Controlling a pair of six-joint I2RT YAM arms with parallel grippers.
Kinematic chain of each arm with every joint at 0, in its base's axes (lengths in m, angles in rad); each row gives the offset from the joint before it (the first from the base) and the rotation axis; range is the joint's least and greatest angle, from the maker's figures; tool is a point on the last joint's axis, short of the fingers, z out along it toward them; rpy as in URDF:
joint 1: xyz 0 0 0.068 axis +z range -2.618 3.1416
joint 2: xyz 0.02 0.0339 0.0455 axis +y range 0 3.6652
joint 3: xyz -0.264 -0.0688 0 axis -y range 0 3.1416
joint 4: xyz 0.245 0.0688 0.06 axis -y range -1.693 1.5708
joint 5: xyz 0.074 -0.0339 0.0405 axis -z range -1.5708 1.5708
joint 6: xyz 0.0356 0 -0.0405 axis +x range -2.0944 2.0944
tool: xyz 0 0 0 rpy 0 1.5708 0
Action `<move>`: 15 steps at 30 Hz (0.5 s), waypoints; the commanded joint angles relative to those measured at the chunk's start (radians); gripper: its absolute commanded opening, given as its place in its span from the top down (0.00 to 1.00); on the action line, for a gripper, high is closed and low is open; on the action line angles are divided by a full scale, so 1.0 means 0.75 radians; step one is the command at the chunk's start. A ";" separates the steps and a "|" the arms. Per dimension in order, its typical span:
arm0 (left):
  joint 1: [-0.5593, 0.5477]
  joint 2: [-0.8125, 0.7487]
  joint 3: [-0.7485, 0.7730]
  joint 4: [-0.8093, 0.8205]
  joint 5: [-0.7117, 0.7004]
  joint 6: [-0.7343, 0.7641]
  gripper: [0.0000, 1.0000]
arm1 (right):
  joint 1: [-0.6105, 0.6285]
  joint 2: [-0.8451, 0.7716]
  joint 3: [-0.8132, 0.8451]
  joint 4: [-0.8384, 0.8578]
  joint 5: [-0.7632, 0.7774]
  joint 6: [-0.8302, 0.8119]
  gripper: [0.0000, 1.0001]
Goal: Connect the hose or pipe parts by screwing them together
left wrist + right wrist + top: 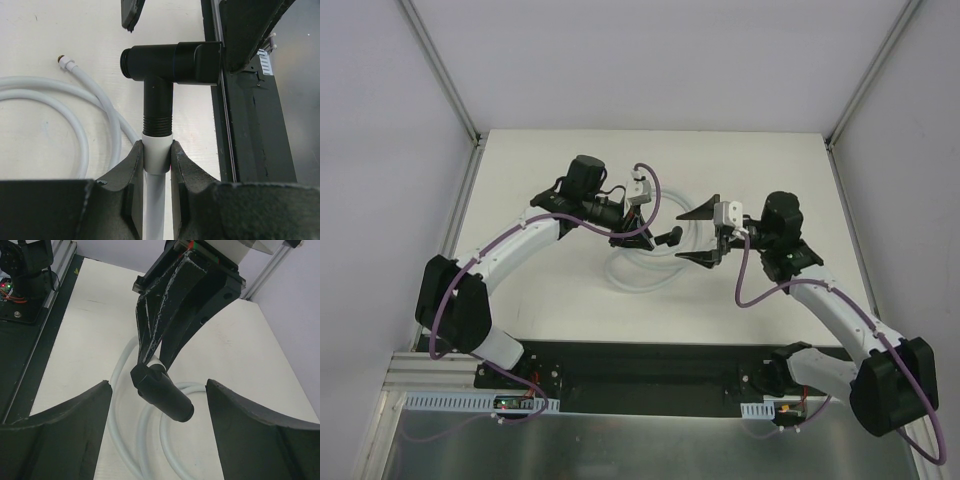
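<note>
Two grippers face each other above the middle of the white table (770, 170), and the next move depends on how one part lies between them. The left gripper (157, 150) is closed tight on the white end collar (157, 160) of the long thin white flexible hose (75, 95). The rest of the hose lies coiled on the table beneath, its free metal-tipped end (64, 61) resting apart from the work.

The small black T-shaped connector (165, 62) stands on that collar, its stem in line with the left gripper's fingers. Bare thread shows just above the collar, so the joint appears only partly screwed home.

The connector's cross-bar runs square to the stem and points sideways across the right gripper (157, 385). That gripper's jaws stand wide apart, one on each side of the bar, holding nothing. From above, the bar sits at or just beyond the right fingertips, and its depth within the gap cannot be told.

The right arm is therefore the nearer free one. It would probably need to close across the bar and turn it about the stem's axis.
</note>
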 commanded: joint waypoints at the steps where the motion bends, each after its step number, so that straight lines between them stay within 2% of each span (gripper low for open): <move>1: 0.001 0.015 0.057 -0.002 0.097 0.037 1.00 | 0.026 0.042 0.073 -0.038 0.009 -0.082 0.22; 9: 0.009 0.029 0.075 -0.021 0.107 0.052 1.00 | 0.051 0.097 0.101 -0.063 0.052 -0.041 0.29; 11: 0.009 0.035 0.077 -0.021 0.087 0.056 1.00 | 0.053 0.108 0.108 -0.065 0.058 -0.011 0.36; 15: 0.007 0.048 0.081 -0.019 0.015 0.086 1.00 | 0.071 0.128 0.093 0.006 0.074 0.128 0.64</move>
